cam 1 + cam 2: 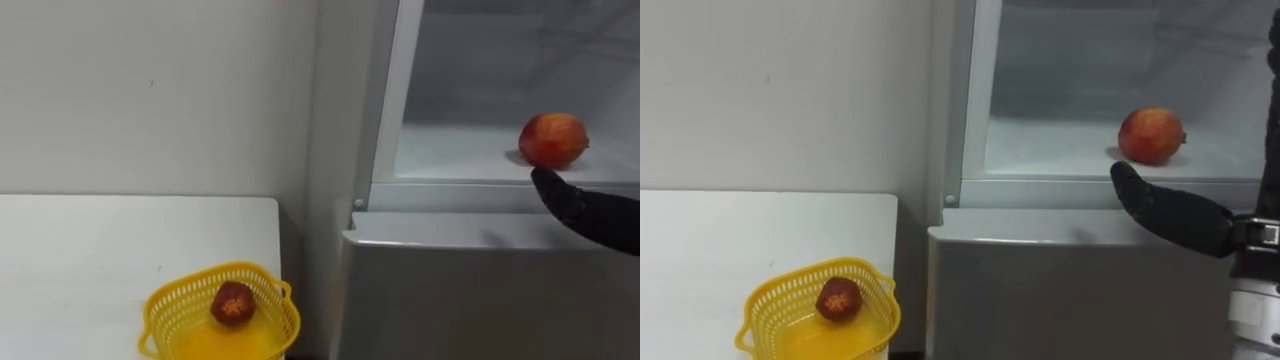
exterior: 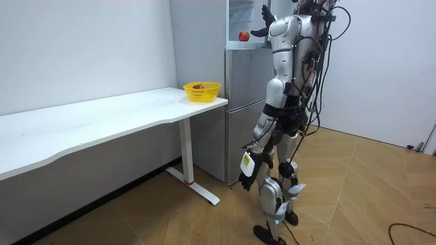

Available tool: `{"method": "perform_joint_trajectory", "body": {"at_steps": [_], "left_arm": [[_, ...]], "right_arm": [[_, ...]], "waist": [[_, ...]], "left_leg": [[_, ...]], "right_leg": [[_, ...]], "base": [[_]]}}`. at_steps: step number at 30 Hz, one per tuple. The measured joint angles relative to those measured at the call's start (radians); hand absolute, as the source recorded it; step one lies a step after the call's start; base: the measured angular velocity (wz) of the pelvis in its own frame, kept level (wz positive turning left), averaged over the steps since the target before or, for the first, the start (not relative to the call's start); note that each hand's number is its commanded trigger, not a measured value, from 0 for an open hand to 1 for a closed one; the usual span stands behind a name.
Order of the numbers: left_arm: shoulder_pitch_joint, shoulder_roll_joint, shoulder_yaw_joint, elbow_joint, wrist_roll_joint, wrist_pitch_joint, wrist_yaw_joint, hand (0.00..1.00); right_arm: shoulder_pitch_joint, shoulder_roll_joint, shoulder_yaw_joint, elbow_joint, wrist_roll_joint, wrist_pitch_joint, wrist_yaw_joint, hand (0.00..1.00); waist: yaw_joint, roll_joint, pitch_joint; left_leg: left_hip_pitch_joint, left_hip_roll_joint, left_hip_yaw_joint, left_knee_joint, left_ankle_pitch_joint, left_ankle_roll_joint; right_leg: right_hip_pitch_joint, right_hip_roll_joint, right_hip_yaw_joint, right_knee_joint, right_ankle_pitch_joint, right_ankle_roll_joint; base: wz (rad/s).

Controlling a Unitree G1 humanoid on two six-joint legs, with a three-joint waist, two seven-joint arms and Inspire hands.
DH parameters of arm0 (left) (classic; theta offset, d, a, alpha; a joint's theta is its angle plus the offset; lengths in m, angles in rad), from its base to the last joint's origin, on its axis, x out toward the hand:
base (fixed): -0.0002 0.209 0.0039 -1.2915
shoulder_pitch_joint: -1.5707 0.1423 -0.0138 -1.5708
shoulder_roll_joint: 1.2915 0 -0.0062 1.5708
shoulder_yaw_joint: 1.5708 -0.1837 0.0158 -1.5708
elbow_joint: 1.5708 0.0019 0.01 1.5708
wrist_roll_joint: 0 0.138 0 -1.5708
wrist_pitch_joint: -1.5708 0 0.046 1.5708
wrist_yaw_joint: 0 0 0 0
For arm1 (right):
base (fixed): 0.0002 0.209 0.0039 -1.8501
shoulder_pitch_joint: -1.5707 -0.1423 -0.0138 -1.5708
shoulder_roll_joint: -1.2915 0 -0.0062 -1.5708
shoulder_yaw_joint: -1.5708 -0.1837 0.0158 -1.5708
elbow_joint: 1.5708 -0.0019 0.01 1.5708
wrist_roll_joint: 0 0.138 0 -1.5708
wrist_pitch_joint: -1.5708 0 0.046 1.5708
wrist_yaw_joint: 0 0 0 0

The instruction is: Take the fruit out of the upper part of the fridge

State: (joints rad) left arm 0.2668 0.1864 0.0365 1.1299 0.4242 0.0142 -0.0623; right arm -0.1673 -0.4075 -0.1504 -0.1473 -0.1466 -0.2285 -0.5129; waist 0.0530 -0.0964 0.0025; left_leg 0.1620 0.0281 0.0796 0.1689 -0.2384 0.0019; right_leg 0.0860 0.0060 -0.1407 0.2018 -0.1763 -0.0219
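A red fruit with yellowish patches (image 1: pixel 552 140) lies on the white shelf (image 1: pixel 450 155) of the open upper fridge compartment, near its front edge. My right hand (image 1: pixel 572 204) comes in from the right, just below and in front of the fruit, fingers stretched toward it and apart from it. In the room view that hand (image 2: pixel 262 18) is raised at the fridge opening with its fingers spread. My left hand (image 2: pixel 246 178) hangs low by my thigh. I stand facing the fridge (image 2: pixel 242 102).
A yellow mesh basket (image 1: pixel 160 310) sits on the corner of the white table (image 1: pixel 100 250) left of the fridge, with a dark red fruit (image 1: pixel 232 302) inside. The closed lower fridge door (image 1: pixel 450 300) is below the shelf. A white wall is behind the table.
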Motion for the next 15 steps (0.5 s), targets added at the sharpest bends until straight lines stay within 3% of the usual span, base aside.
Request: {"method": "perform_joint_trajectory", "body": {"at_steps": [4, 10, 15], "left_arm": [[-0.002, 0.018, -0.001, 0.000, 0.000, 0.000, -0.009, 0.00], [0.017, 0.027, 0.000, -0.009, 0.002, 0.005, -0.015, 0.00], [0.019, 0.031, 0.000, -0.034, -0.001, 0.007, -0.032, 0.00]], "right_arm": [[-0.047, -0.042, 0.001, 0.065, 0.034, 0.012, -0.004, 0.00], [-0.117, -0.049, 0.000, 0.148, 0.092, 0.012, -0.001, 0.00], [-0.168, -0.081, 0.000, 0.267, 0.161, 0.015, 0.006, 0.00]], "waist": [[0.012, -0.020, 0.0028], [0.014, -0.026, 0.0056], [0.008, -0.025, 0.0070]], "left_leg": [[0.005, 0.000, -0.001, 0.000, 0.000, 0.000], [0.004, -0.001, -0.004, 0.002, 0.000, 0.000], [-0.011, -0.004, -0.029, 0.026, -0.001, 0.001]], "right_leg": [[0.003, 0.000, 0.000, -0.001, 0.000, 0.000], [0.012, -0.002, -0.005, 0.000, 0.000, 0.000], [0.013, -0.009, -0.030, 0.001, -0.001, 0.001]], "base": [[0.00], [0.02], [0.14]]}}
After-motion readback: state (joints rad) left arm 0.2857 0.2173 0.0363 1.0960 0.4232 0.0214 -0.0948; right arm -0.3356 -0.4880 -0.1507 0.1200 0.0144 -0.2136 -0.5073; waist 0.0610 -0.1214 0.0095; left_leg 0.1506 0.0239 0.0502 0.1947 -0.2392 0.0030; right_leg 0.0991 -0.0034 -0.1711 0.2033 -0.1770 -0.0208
